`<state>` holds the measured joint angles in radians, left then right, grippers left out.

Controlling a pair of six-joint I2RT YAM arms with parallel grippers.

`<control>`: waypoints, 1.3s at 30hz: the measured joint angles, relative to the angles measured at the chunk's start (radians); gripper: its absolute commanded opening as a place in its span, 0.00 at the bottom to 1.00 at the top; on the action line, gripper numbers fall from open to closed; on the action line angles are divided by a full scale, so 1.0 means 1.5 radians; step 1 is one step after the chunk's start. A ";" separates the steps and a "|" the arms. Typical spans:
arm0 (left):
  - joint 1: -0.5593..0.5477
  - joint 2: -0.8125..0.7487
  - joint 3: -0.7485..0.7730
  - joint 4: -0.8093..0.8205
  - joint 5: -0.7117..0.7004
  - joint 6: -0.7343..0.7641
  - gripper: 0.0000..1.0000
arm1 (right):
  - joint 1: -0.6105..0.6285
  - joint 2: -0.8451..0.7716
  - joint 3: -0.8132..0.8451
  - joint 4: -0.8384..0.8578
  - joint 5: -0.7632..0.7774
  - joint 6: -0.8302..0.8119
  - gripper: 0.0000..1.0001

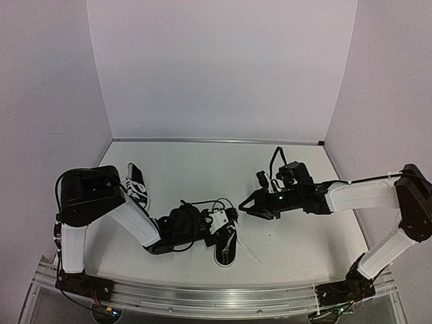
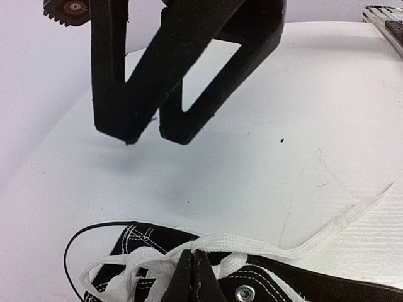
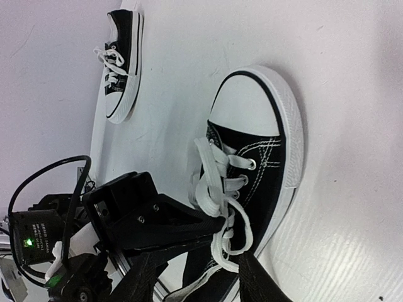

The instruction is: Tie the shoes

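One of the shoes (image 1: pixel 227 250), black with a white toe cap, lies near the table's front centre. It fills the right wrist view (image 3: pixel 264 157), and its white lace (image 2: pixel 252 244) shows in the left wrist view. My left gripper (image 2: pixel 192 274) is shut on that lace at the knot, and also shows from above (image 1: pixel 229 217) and in the right wrist view (image 3: pixel 217 223). My right gripper (image 1: pixel 245 206) hovers just right of it, open, fingers (image 3: pixel 258 280) apart with nothing between them; a lace loop lies beside one finger. The other shoe (image 1: pixel 137 185) lies at the left (image 3: pixel 123 63).
White walls enclose the table (image 1: pixel 202 169) on three sides. A metal rail (image 1: pixel 202 297) runs along the near edge. A loose lace end (image 2: pixel 352 214) trails across the tabletop to the right of the shoe.
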<state>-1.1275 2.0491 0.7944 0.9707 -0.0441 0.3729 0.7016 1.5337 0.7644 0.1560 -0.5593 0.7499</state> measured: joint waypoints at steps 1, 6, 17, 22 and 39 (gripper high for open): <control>0.000 0.000 0.000 0.000 0.000 0.000 0.00 | -0.003 -0.003 0.000 -0.005 0.008 -0.004 0.34; 0.000 0.000 0.000 0.000 0.000 0.000 0.00 | -0.003 0.027 0.003 -0.039 0.041 -0.025 0.22; 0.000 -0.016 -0.003 -0.037 -0.002 0.012 0.00 | -0.003 0.132 0.033 -0.079 0.045 -0.051 0.15; 0.000 -0.025 -0.003 -0.062 -0.003 0.024 0.00 | 0.001 0.165 0.062 -0.059 0.020 -0.058 0.13; -0.001 -0.035 -0.002 -0.106 -0.008 0.051 0.00 | 0.006 0.185 0.066 -0.017 -0.050 -0.051 0.12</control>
<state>-1.1294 1.9965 0.7921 0.8111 -0.0563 0.4496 0.7105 1.8114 0.8639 0.1303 -0.6342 0.6736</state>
